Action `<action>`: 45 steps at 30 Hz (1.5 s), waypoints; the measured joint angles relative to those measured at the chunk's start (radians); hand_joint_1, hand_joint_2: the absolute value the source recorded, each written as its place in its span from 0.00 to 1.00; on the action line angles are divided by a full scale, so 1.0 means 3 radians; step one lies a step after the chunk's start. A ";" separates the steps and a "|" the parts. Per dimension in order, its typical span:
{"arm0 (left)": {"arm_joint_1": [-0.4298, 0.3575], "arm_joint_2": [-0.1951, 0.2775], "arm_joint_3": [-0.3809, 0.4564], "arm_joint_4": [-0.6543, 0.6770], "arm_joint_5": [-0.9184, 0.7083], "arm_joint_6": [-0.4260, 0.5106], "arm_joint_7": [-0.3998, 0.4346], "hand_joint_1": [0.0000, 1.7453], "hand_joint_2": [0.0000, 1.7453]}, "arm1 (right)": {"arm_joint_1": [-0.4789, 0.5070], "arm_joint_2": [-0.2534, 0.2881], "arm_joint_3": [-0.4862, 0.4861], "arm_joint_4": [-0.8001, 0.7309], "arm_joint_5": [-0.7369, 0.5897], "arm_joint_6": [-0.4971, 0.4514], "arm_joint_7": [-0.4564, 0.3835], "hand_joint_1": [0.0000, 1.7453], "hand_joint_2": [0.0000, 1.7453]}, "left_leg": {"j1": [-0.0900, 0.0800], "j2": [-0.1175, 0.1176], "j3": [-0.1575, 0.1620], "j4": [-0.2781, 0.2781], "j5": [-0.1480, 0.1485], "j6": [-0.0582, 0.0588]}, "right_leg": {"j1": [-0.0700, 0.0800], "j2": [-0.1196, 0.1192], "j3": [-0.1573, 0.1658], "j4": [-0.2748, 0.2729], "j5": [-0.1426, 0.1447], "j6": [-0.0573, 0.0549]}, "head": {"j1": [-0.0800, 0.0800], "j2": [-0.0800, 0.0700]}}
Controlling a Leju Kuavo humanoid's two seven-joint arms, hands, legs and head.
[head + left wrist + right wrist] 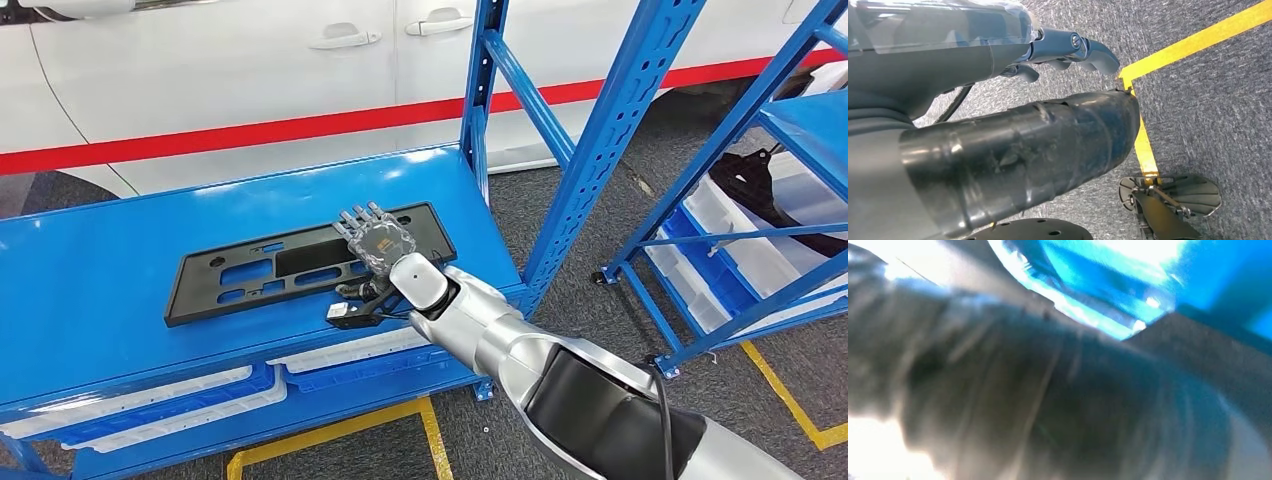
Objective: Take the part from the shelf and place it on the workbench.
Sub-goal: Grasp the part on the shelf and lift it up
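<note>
Blue shelf carries a long black plastic part, lying flat near the front edge. Right hand lies on the part's right end, fingers stretched forward; grip cannot be told. Left hand hangs over grey floor, fingers curled, holding nothing.

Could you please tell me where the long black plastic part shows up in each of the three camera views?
Head view: the black part lies flat on the blue shelf, under the right hand.
Left wrist view: not in it.
Right wrist view: too blurred to tell.
Shared landmark: the blue shelf.
</note>
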 joint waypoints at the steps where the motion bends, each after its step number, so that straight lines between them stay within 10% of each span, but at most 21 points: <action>1: 0.0001 -0.0001 0.0000 0.0000 -0.0003 0.0000 0.0001 0.00 0.00 | 0.0008 -0.0006 0.0000 0.0005 -0.0002 0.0000 0.0001 0.00 1.00 | 0.0000 0.0000 0.0000 0.0000 0.0000 0.0000 | 0.0000 0.0000 0.0000 0.0000 0.0000 0.0000 | 0.0000 0.0000; 22: 0.0031 -0.0022 -0.0003 0.0000 -0.0043 -0.0003 -0.0004 0.00 0.00 | 0.0053 -0.0061 -0.0001 0.0022 -0.0052 -0.0042 0.0011 0.00 1.00 | 0.0001 0.0001 0.0006 0.0000 0.0000 0.0000 | 0.0000 0.0001 0.0005 0.0000 0.0000 0.0000 | 0.0000 0.0000; 26: 0.0032 -0.0024 -0.0003 0.0000 -0.0044 -0.0005 -0.0006 0.00 0.00 | 0.0058 -0.0061 -0.0001 0.0022 -0.0066 -0.0055 0.0011 1.00 1.00 | 0.0001 0.0001 0.0008 0.0000 0.0000 0.0000 | 0.0000 0.0001 0.0007 0.0000 0.0000 0.0000 | 0.0000 0.0000; 45: 0.0039 -0.0026 -0.0003 0.0000 -0.0044 -0.0005 0.0003 0.00 0.00 | 0.0136 -0.0079 -0.0015 0.0017 -0.0116 -0.0131 0.0011 1.00 1.00 | 0.0001 0.0000 0.0007 0.0000 -0.0001 0.0000 | 0.0000 0.0000 0.0007 0.0000 -0.0001 0.0001 | 0.0001 0.0000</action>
